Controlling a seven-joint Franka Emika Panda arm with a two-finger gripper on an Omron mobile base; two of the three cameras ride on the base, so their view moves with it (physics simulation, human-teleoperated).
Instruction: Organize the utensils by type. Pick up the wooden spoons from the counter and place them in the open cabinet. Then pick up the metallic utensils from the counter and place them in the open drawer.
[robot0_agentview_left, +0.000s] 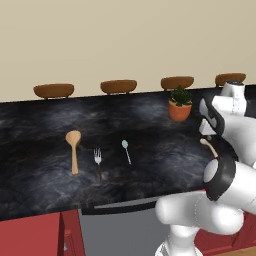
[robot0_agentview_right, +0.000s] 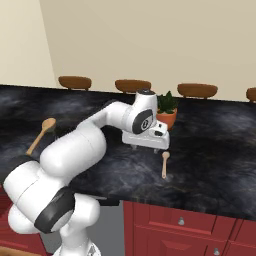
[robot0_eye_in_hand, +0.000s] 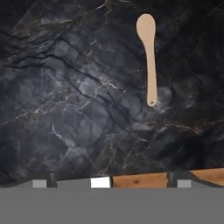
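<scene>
Black marbled stone table (robot0_eye_in_hand: 65, 87) lay below my spread, empty end effector (robot0_agentview_right: 147, 146); next, I judged, descend onto the second tan wooden spoon (robot0_eye_in_hand: 148, 57).

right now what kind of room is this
Most likely a kitchen. A long black stone counter runs above red cabinets with small silver knobs, and a wooden spoon, a fork and a teaspoon lie on it near a potted plant.
</scene>
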